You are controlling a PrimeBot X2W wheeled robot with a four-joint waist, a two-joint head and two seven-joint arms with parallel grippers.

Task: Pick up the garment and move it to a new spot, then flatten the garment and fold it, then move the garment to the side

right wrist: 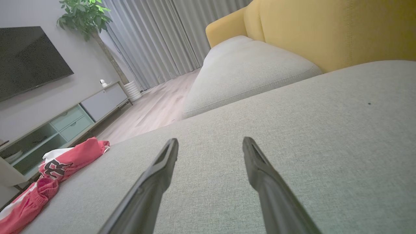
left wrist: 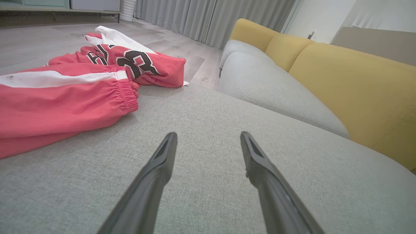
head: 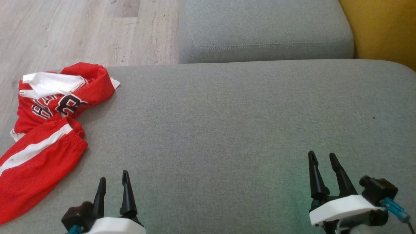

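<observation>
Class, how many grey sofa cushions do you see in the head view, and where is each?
2. The large grey cushion spans the foreground, with the red garment at its left edge; the smaller grey cushion lies beyond it, top centre. Others may lie out of frame.

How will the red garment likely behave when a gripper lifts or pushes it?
Probably floppy: the red garment lies crumpled in soft folds, so it should drape from a pinch. Likely light, looking like thin cloth. Pushed, it would probably bunch, given the coarse grey cushion.
</observation>
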